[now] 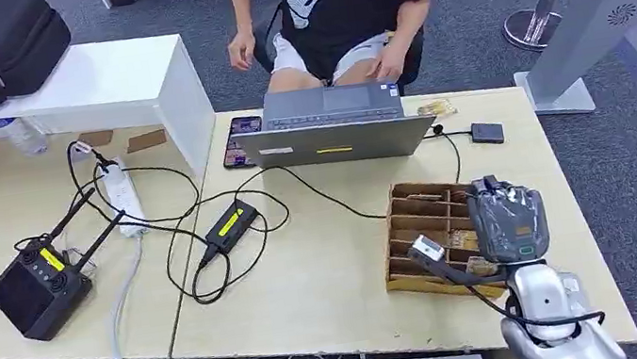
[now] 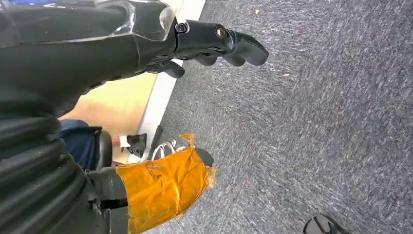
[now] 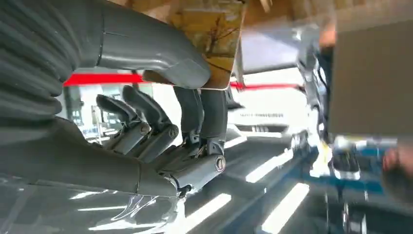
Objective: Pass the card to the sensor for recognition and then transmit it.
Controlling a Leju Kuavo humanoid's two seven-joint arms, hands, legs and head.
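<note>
Cardboard divider tray (image 1: pixel 416 219) on the pale wooden table (image 1: pixel 329 273), right hand (image 1: pixel 507 223) poised over its far-right compartments. Right wrist view: a card (image 3: pixel 214 36) with a yellowish printed picture, pinched between the thick thumb (image 3: pixel 160 56) and the dark fingers (image 3: pixel 209 114). Left hand (image 2: pixel 214 41) hangs beside the table over grey carpet, fingers extended, holding nothing. Small black sensor box (image 1: pixel 487 132) lies beyond the tray, near the laptop (image 1: pixel 331 127) and the seated person (image 1: pixel 336 5). Advice: lift clear of the dividers, keep the pinch firm, present the card flat over the sensor.
</note>
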